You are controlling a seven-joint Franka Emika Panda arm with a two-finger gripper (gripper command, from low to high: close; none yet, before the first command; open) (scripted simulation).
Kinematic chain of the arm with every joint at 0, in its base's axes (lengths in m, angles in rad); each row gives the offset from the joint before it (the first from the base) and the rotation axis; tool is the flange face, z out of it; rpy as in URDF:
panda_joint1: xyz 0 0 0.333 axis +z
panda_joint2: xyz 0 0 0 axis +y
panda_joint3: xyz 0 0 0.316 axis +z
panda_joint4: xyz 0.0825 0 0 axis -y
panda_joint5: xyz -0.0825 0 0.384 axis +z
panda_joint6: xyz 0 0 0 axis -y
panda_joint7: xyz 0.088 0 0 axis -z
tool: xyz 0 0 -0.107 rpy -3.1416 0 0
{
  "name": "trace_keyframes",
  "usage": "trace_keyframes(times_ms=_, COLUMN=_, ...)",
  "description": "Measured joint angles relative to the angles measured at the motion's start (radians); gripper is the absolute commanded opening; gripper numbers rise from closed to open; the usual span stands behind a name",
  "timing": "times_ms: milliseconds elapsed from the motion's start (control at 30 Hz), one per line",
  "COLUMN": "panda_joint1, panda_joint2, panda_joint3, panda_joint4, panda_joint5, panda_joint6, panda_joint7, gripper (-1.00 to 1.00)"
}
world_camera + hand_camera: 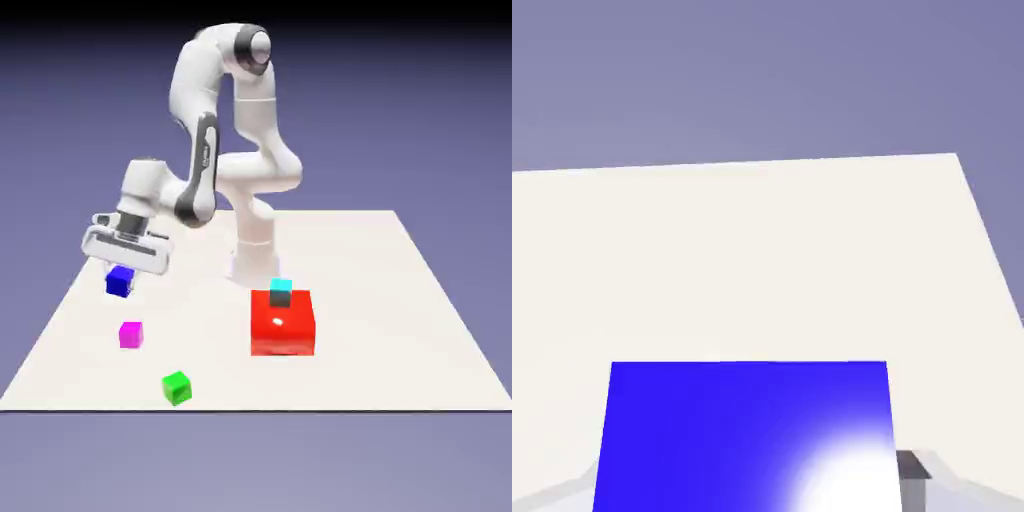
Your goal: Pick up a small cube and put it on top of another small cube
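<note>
Simulated tabletop [370, 260], plain violet backdrop [400, 120].

The cyan cube [281, 292] seemingly rests on the red block [282, 328].

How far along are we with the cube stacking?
Looks done: the end effector has gripped the blue cube, which fills the space between its fingers. In hand: bringing it over. Left: setting it on the pink cube, whose top is bare, then letting go.

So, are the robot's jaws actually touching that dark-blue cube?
Touching. The hand view shows it: the jaws are closed on the dark-blue cube, which fills the space between them, with the grey fingertip on the picture's right against its side.
</note>
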Motion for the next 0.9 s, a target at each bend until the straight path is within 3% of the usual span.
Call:
trace_keyframes(times_ms=633, panda_joint1=0.482, panda_joint2=-0.275, panda_joint3=-0.689, panda_joint4=0.09, panda_joint5=-0.053, panda_joint6=-0.308, panda_joint7=-0.592, gripper=-1.0)
trace_keyframes(times_ms=900, panda_joint1=0.711, panda_joint2=-0.327, panda_joint3=-0.915, panda_joint4=0.113, panda_joint5=-0.082, panda_joint6=-0.227, panda_joint7=-0.595, gripper=-1.0)
